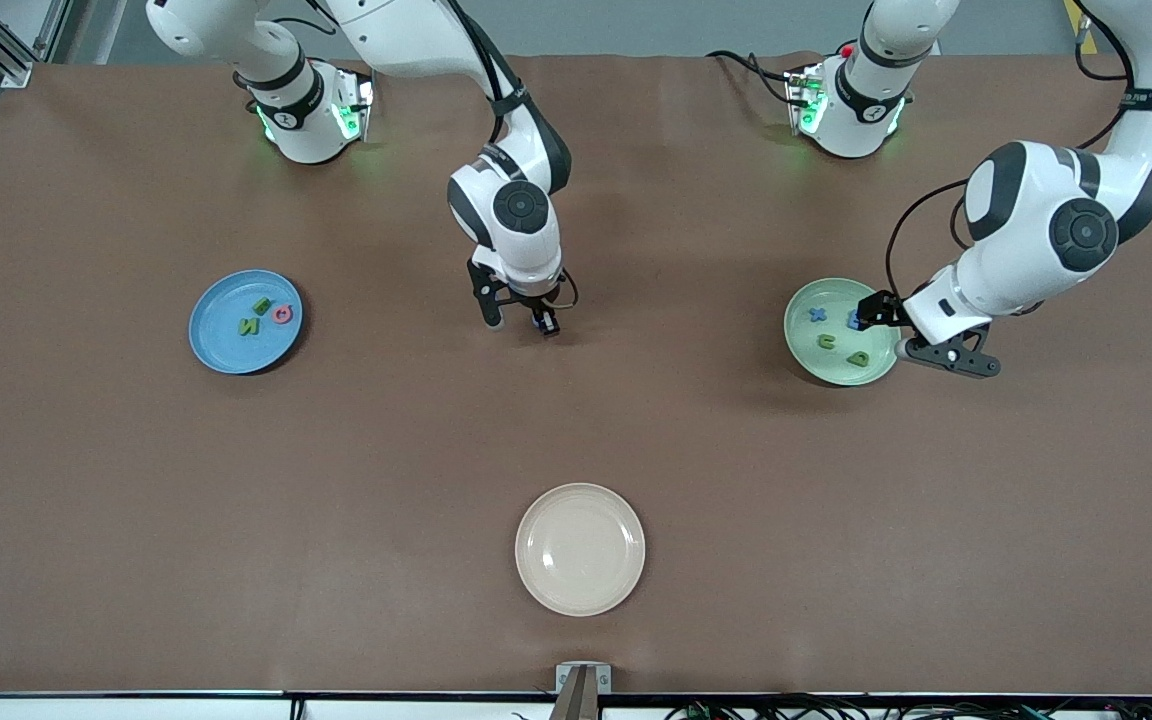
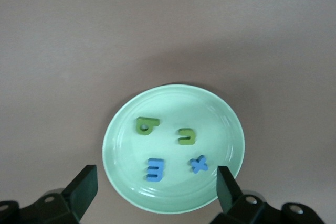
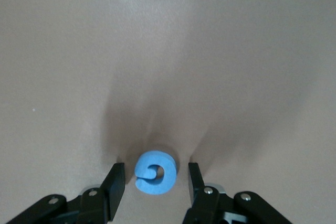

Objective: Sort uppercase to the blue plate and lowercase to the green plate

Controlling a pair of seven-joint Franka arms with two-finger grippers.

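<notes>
The blue G [image 3: 156, 172] lies flat on the table between my right gripper's [image 3: 155, 176] open fingers, with a gap on each side. In the front view that gripper [image 1: 519, 322] is low over the table's middle, the G [image 1: 545, 321] by one finger. The blue plate [image 1: 211, 345] holds the green B [image 1: 262, 305], green N [image 1: 250, 326] and red Q [image 1: 282, 315]. The green plate [image 1: 806, 350] holds the blue x [image 1: 817, 314], blue m [image 1: 852, 319], green u [image 1: 824, 341] and green q [image 1: 857, 358]. My left gripper [image 1: 894, 332] is open and empty above that plate's [image 2: 121, 145] edge.
A cream plate [image 1: 580, 548] with nothing in it sits near the front camera's edge of the table, at the middle. Both robot bases stand along the table edge farthest from that camera.
</notes>
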